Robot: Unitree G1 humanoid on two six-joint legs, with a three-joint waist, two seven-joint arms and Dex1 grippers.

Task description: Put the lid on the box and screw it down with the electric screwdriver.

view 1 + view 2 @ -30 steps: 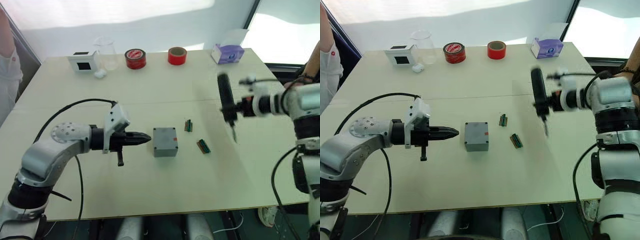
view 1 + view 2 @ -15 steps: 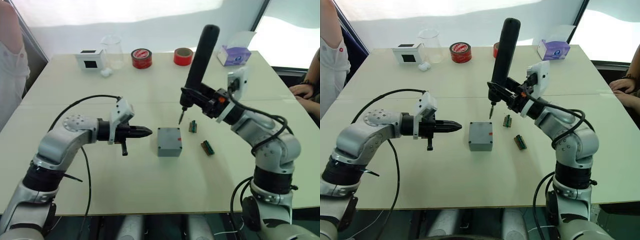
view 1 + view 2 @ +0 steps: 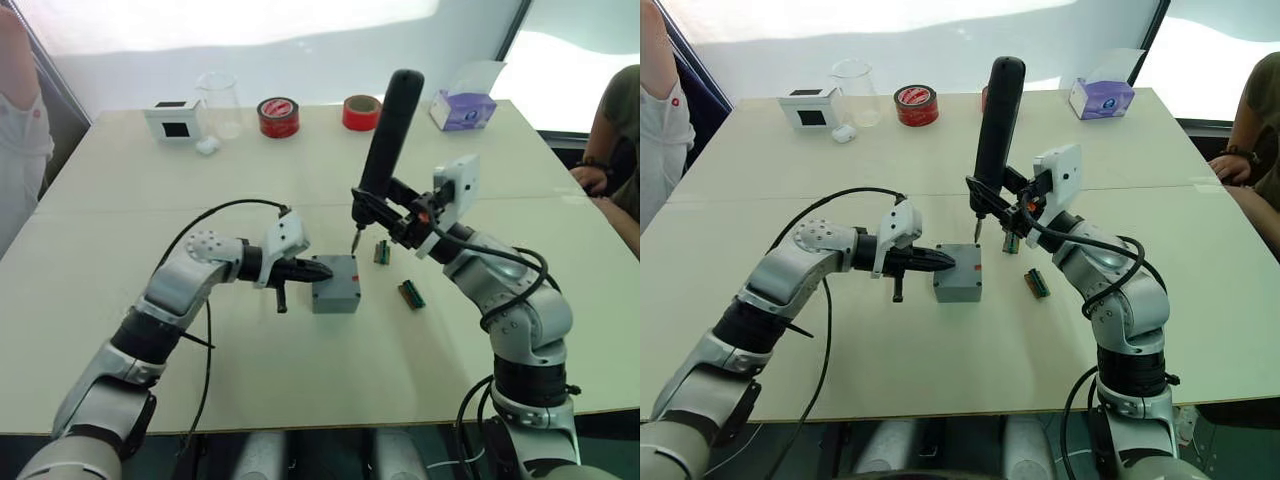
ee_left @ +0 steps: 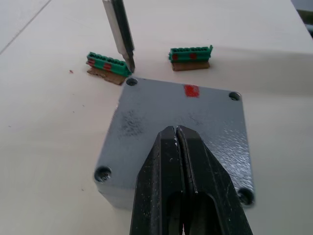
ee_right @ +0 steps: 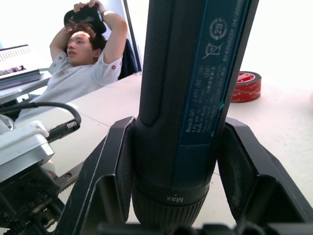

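Our left gripper (image 4: 177, 134) has advanced, its fingers pressed together, empty, onto the square grey lid (image 4: 161, 112) capping the box (image 3: 335, 296). Our right gripper (image 5: 171, 161) clamps the dark cylindrical electric screwdriver (image 3: 388, 125), bit at a corner hole.

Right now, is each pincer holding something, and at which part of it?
The right pincer holds the electric screwdriver around its lower body, near the collar. The left pincer is shut and holds nothing; its tips lie over the lid.
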